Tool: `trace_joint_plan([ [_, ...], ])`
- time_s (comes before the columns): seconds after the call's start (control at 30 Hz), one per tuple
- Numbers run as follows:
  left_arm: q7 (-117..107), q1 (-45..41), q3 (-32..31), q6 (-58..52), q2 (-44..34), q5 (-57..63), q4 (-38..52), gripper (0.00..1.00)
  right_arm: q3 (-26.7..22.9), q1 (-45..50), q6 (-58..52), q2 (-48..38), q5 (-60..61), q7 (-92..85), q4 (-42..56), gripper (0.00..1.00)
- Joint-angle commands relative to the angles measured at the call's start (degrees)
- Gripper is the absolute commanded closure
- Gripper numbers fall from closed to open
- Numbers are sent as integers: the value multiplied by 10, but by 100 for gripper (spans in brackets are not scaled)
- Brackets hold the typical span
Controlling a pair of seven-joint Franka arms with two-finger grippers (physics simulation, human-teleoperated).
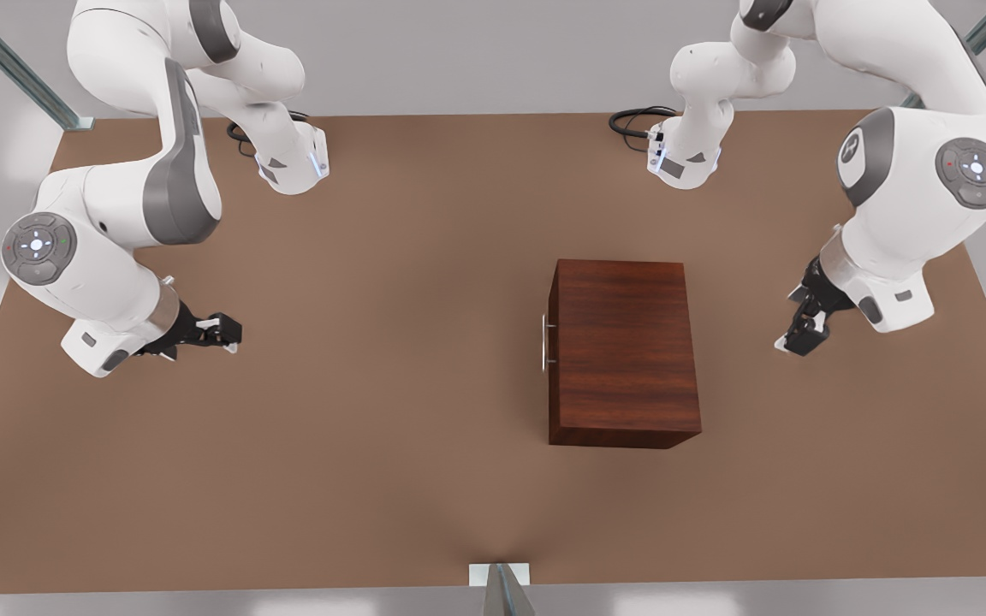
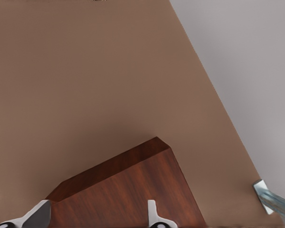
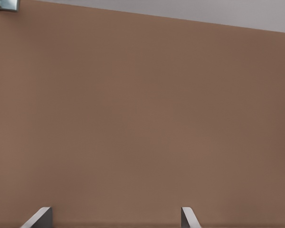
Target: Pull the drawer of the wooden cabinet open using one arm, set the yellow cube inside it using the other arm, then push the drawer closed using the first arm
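A big brown table (image 1: 356, 445) fills the middle of the front view. It is flat and plain, the same brown all over. One thing sits right on it — the wooden cabinet (image 1: 626, 346), a dark red-brown box with wood lines on its flat top. The box stands toward the front view's right. A thin silver handle (image 1: 544, 342) is on the side that faces the front view's left. Two white arm bases (image 1: 292, 162) stand at the far edge — well apart.
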Motion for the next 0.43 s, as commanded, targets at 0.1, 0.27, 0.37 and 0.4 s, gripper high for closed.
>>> trace_joint_plan([
  [0.1, 640, -2, 0, -49, 6, 2, 3, 0, 0, -1, -1, -1, 0, -4, 0, 0],
  [0.27, 676, -8, 0, -41, 26, 4, 6, 0, 0, -1, -1, -2, 0, -4, 0, 0],
  [0.37, 675, -20, -3, -36, 34, 45, 6, 0, 0, -1, -1, -1, 0, -6, 0, 0],
  [0.4, 675, -20, -3, -36, 34, 45, 6, 0, 0, -1, -1, -2, 0, -6, 0, 0],
])
